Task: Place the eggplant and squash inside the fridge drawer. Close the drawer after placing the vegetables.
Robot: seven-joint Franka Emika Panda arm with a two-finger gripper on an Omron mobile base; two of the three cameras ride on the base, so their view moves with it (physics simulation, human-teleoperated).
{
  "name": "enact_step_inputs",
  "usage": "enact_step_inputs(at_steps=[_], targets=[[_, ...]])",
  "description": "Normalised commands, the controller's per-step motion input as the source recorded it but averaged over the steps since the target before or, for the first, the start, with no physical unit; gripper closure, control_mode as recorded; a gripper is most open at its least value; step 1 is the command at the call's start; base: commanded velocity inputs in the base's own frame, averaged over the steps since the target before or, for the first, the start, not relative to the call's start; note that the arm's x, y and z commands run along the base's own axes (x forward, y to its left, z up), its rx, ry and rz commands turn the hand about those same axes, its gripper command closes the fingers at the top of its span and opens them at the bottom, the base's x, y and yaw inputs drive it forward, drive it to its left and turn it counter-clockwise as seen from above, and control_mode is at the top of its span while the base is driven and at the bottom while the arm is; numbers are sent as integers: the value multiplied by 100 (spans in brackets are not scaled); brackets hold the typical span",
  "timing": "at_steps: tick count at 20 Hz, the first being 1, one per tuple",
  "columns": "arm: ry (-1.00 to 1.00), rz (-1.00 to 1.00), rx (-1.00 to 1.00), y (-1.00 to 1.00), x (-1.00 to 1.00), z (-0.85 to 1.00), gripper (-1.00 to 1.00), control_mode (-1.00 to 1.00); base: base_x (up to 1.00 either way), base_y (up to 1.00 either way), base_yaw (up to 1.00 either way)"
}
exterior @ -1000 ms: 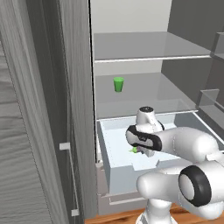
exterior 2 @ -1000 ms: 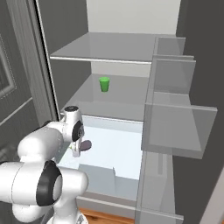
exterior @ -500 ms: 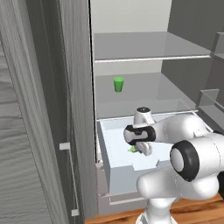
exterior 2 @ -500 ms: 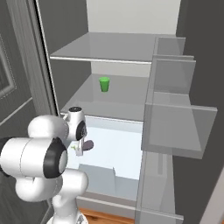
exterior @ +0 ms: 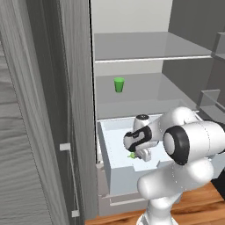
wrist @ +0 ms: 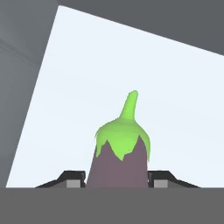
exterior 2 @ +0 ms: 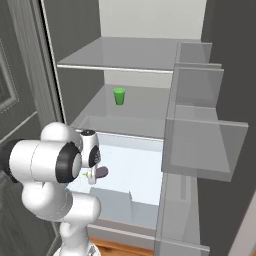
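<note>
We hold the eggplant [wrist: 119, 157] over the open fridge drawer [exterior: 115, 173], the gripper [wrist: 117, 179] pinching its purple body from both sides. To finish well, we judge we should lower it close to the pale floor, away from the walls, then spread the fingers. The vegetable is dull greyish purple with a bright green cap and a curved stem pointing away from the hand.

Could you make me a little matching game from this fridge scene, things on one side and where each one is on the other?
Things:
1. eggplant
2. green cup
3. fridge drawer
4. gripper

Places or states:
A. pulled open below the shelves
B. standing on a fridge shelf
C. held with its green stem pointing away from the hand
D. above the drawer's pale floor, shut on a vegetable

Pairs: 1-C, 2-B, 3-A, 4-D
</note>
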Motion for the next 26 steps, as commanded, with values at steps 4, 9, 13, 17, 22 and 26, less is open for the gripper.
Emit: enact_step_inputs(at_steps=[4, 9, 13, 17, 22, 26], targets=[[0, 0, 0, -4, 0, -35, 100, -100, 0, 0, 0], [0, 0, 0, -3, 2, -10, 100, -100, 0, 0, 0], [0, 0, 0, 0, 9, -17, 100, -100, 0, 0, 0], [3, 0, 0, 0, 13, -22, 100, -100, 0, 0, 0], [6, 0, 0, 0, 10, -27, 100, -100, 0, 0, 0], [6, 0, 0, 0, 3, -29, 100, -100, 0, 0, 0]])
